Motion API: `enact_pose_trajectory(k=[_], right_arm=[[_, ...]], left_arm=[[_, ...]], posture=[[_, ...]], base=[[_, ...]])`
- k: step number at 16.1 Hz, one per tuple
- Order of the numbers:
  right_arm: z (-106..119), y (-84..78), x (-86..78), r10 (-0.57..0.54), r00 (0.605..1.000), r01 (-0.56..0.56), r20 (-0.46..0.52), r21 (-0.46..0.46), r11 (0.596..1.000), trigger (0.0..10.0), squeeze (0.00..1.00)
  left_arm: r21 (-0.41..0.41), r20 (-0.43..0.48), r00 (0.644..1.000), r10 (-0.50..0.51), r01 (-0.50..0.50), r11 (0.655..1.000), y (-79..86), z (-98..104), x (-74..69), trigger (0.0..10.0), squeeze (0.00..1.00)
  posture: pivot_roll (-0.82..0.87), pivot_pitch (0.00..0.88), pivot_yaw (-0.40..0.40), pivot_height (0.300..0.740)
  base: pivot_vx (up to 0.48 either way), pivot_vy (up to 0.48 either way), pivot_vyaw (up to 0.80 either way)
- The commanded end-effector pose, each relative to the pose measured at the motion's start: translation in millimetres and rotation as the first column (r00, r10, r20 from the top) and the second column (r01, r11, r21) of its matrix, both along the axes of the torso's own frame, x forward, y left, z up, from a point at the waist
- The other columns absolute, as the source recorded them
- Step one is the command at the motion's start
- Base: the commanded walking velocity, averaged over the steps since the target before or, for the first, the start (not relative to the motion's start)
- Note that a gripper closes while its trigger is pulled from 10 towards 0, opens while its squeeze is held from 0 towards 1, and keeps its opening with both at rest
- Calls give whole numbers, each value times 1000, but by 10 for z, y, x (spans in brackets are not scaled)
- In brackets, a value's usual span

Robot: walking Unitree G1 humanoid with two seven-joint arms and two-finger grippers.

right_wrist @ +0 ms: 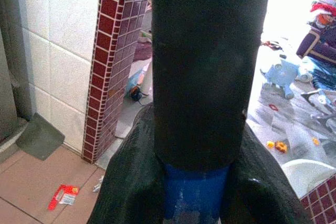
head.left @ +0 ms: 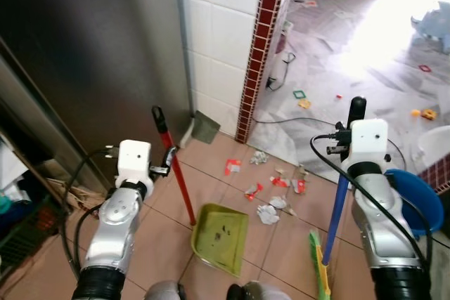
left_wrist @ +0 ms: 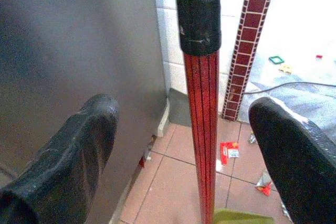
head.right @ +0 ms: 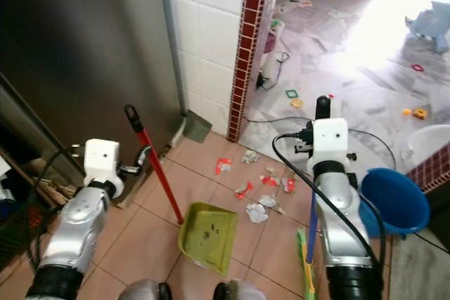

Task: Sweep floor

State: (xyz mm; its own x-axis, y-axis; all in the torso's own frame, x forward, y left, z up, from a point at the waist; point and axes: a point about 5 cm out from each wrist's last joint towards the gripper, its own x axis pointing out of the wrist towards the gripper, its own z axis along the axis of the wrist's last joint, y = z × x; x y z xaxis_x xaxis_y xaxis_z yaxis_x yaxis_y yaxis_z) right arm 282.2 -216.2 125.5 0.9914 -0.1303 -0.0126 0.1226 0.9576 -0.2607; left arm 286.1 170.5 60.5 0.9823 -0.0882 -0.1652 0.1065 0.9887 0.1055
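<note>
Left gripper [left_wrist: 184, 145]: fingers spread wide either side of the dustpan handle [head.left: 176, 170], not touching it, released.
Right gripper [right_wrist: 197, 182]: clenched around the broom handle [head.left: 339, 205], on the lower part of its black grip.
Dustpan [head.left: 221, 237]: green, flat on the tan tiles, red handle leaning up toward 11 o'clock.
Broom head [head.left: 318, 265]: green, on the floor at 3 o'clock of the dustpan.
Litter [head.left: 271, 191]: red wrappers and crumpled paper, at 1 o'clock of the dustpan, near the brick-edged pillar [head.left: 264, 40].
Blue bucket [head.right: 394, 201]: at 3 o'clock, beside the right arm.
</note>
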Motion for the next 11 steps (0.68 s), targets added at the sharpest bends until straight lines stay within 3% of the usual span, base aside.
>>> enact_pose_trajectory(k=[1,6,11], right_arm=[[178,-71,0,-7,998,8,55,-29,1000,10000,0],[312,-149,-113,10,999,-8,36,-71,997,10000,0],[411,-87,-140,54,998,-52,28,-85,995,10000,0]], left_arm=[[22,28,1000,0,0,1000,18,17,35,10000,0],[55,91,993,75,-80,995,157,33,208,10000,0],[53,153,988,11,-19,998,82,62,290,10000,0]], posture=[[-204,101,-95,740],[-268,159,-144,740],[-314,179,-173,740]], base=[[0,0,0],[0,0,0],[0,0,0]])
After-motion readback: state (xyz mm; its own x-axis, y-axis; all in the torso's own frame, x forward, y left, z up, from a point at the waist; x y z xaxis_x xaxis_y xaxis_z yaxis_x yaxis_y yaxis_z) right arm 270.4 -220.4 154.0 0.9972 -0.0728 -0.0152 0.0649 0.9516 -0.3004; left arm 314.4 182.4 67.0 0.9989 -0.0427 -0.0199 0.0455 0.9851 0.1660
